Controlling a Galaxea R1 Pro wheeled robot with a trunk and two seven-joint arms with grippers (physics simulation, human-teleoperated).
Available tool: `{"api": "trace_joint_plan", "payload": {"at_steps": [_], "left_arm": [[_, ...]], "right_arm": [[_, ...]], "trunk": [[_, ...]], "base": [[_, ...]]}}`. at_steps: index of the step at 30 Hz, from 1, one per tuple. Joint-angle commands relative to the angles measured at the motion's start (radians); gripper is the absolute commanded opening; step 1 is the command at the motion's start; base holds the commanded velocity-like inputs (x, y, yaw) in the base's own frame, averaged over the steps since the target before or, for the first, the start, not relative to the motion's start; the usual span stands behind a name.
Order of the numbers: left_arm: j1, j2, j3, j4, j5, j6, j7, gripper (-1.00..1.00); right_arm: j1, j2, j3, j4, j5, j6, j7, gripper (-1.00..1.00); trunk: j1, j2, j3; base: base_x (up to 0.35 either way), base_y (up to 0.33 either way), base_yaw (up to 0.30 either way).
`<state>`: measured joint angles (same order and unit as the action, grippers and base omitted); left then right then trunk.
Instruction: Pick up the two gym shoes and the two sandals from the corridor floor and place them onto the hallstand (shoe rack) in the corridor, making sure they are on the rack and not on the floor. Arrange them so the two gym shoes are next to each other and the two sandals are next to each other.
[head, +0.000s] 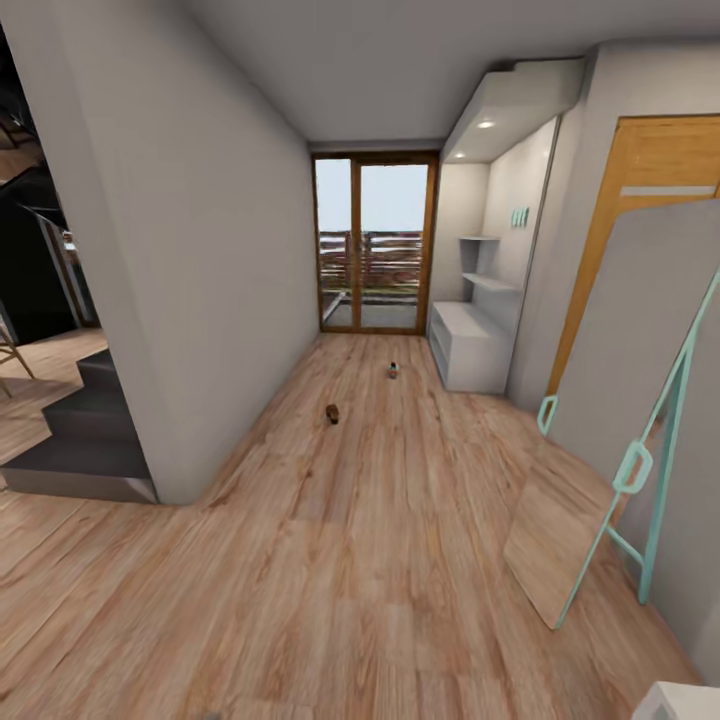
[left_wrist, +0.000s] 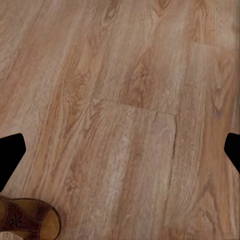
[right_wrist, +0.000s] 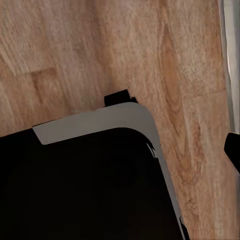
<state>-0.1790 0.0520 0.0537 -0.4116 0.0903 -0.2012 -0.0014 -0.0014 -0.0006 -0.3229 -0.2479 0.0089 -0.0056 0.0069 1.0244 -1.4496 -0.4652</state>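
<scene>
The robot stands at the near end of the corridor, looking down its length toward a glazed door (head: 374, 244). The corridor floor (head: 380, 520) runs ahead in light wood planks. Far down it lie two small items: a dark brown one (head: 332, 413), likely a sandal, and a paler one (head: 394, 370) further on, too small to name with confidence. The hallstand (head: 470, 345), white with a bench top and floating shelves above, sits against the wall beside the paler item, well apart from the robot.

Under the left arm, a brown sandal (left_wrist: 27, 220) lies on the planks just off to one side of the left gripper (left_wrist: 120, 150), whose dark fingertips (left_wrist: 10, 155) show far apart at the frame edges, so it stands wide open and empty. The right gripper (right_wrist: 232, 150) shows one dark tip only; I cannot tell whether it is open. It hangs over the robot's own dark, grey-edged base (right_wrist: 85, 175).

The risks as I see them: the sandal sits off-centre from the left fingers, so a straight descent could miss it or pinch only its edge. A leaning panel on a teal frame (head: 620, 440) narrows the passage, and the base could clip it on the drive to the rack.
</scene>
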Motion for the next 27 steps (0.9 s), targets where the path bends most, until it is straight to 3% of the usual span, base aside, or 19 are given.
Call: {"api": "trace_joint_plan", "payload": {"at_steps": [1, 9, 27], "left_arm": [[0.0, 0.0, -0.001, 0.001, 0.009, -0.003, 0.0, 1.0], [0.0, 0.0, -0.001, 0.001, 0.009, -0.003, 0.0, 1.0], [0.0, 0.0, -0.001, 0.001, 0.009, -0.003, 0.0, 1.0]], "right_arm": [[0.0, 0.0, -0.002, 0.0, 0.001, -0.001, 0.001, 1.0], [0.0, 0.0, -0.002, 0.0, 0.001, -0.001, 0.001, 1.0], [0.0, 0.001, -0.002, 0.0, 0.0, -0.001, 0.001, 1.0]], "trunk": [[0.001, 0.0, -0.001], [0.001, 0.0, -0.001], [0.001, 0.0, -0.001]], "base": [[0.345, -0.182, 0.0], [0.346, -0.13, 0.0], [0.346, -0.006, 0.0]]}}
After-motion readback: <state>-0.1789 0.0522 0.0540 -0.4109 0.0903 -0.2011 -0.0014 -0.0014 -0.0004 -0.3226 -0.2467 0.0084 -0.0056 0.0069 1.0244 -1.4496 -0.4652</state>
